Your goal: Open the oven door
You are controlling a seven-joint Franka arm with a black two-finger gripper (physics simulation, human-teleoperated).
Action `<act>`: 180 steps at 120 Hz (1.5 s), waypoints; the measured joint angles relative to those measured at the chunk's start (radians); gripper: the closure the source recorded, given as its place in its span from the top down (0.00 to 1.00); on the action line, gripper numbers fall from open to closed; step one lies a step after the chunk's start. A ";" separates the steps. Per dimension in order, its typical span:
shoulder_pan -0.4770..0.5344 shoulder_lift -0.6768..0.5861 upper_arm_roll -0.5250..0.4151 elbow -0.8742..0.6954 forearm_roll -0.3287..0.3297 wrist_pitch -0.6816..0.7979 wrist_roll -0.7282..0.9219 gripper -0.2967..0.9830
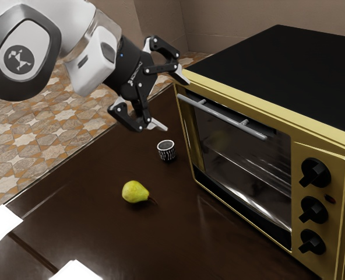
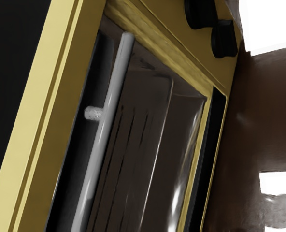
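Brn tbl, hand spread, nr oven hndl

Right of centre in the exterior view, I see the oven door upright and shut in its yellow surround: dark, see-through glass, a black lower strip, a slim grey bar handle along its top.

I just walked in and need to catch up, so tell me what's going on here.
A robot arm is set to open the door of a yellow-framed oven. Its pincer is open and empty, near one end of the handle. The door looks shut. A pear and a small patterned cup stand on the table, ungripped.
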 joint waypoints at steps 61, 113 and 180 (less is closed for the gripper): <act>-0.019 0.098 -0.002 -0.012 0.002 0.077 0.264 0.77; -0.019 0.138 -0.002 -0.010 0.005 0.096 0.366 0.77; -0.019 0.191 -0.007 0.007 0.000 0.107 0.421 0.77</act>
